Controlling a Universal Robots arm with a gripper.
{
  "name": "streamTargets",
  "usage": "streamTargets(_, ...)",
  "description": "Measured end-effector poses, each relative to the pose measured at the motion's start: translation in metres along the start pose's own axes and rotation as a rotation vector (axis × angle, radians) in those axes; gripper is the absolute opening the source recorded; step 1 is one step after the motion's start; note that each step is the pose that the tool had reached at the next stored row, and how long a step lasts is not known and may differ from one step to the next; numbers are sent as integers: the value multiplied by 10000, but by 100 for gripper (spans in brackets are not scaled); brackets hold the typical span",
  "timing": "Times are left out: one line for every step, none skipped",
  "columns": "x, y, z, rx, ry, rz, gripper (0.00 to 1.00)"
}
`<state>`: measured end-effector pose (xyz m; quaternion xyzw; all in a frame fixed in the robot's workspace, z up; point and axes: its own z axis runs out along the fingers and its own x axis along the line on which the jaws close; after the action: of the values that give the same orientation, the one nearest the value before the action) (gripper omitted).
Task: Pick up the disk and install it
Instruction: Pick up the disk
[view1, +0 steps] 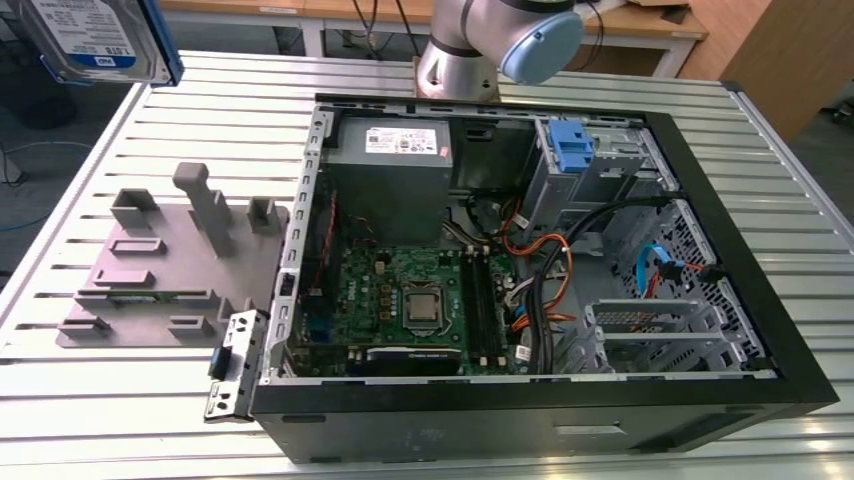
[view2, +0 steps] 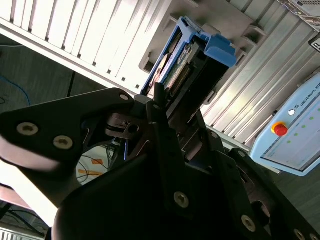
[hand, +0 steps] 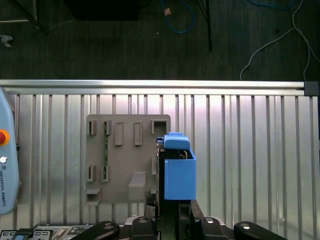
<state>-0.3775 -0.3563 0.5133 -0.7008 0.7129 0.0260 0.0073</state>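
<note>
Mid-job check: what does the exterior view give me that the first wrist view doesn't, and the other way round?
Exterior view: the open computer case, its motherboard, the blue bracket in its bay, and the disk label-side on. First wrist view: the gripper shut on the disk, seen edge-on, and a teach pendant. Shared: disk, grey fixture plate, slatted table.

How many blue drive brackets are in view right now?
2. One bracket is on the disk held in the gripper; the other bracket sits bare inside the computer case. Others may be hidden.
</note>
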Motion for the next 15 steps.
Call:
streamTargets(0, 0, 0, 0, 0, 0, 35)
streamTargets(0, 0, 0, 0, 0, 0, 35)
streamTargets(0, 0, 0, 0, 0, 0, 35)
streamTargets(0, 0, 0, 0, 0, 0, 35)
streamTargets(0, -3, 0, 1, -1, 0, 35)
streamTargets(0, -9, -1, -1, 0, -1, 35)
streamTargets(0, -15, -1, -1, 0, -1, 35)
streamTargets(0, -22, -1, -1, 0, 0, 35)
streamTargets(0, -31, -1, 0, 0, 0, 35)
streamTargets(-1, -41, -2, -1, 0, 0, 35)
streamTargets(-1, -52, -2, 0, 0, 0, 35)
streamTargets(-1, -65, -2, 0, 0, 0, 35)
streamTargets(-1, -75, -2, 0, 0, 0, 35)
streamTargets(-1, -86, -2, 1, 0, 0, 35)
streamTargets(-2, -97, -3, 0, 0, 0, 35)
